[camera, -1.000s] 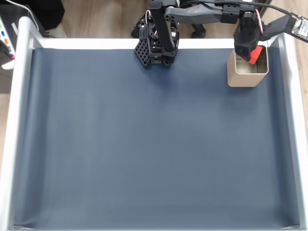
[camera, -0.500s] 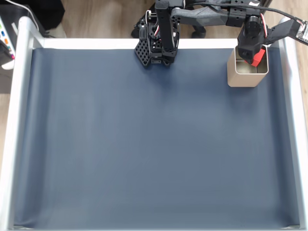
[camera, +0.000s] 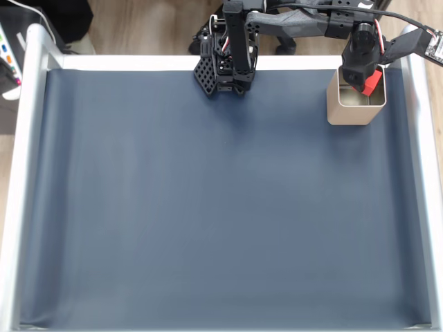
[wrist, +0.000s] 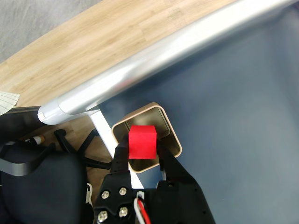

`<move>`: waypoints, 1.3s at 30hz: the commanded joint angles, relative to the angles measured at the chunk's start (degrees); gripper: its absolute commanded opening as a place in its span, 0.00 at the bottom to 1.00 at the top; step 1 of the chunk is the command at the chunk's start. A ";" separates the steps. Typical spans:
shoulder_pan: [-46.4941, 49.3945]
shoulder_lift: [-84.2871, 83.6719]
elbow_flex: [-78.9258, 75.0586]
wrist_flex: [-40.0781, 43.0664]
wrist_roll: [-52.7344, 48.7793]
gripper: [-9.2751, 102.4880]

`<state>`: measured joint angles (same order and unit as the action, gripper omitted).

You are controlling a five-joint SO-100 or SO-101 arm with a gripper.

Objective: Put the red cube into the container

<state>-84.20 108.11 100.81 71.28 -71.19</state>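
In the wrist view, lower centre, the gripper [wrist: 141, 151] is closed on the red cube [wrist: 142, 141], which hangs directly over the open container [wrist: 174, 140]. The cube's faces are slightly turned against the container's walls. In the fixed view both sit at the upper right.

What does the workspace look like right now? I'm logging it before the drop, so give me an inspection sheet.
Surface: dark blue mat inside a silver frame.
Job's things: red cube held over the open container, not yet inside.
Clutter: nothing seen on the mat.
Grippers: gripper shut on the red cube, above the container's opening.
Cables: red and white wires at the wrist.
Surroundings: wooden floor; chair base beyond the frame.
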 commanded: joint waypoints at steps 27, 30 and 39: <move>2.20 1.76 -2.90 1.23 -2.81 0.22; 2.37 2.29 -2.64 1.14 -2.99 0.22; 3.16 2.55 -2.29 0.88 -3.96 0.24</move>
<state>-81.74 108.11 100.81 72.16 -74.53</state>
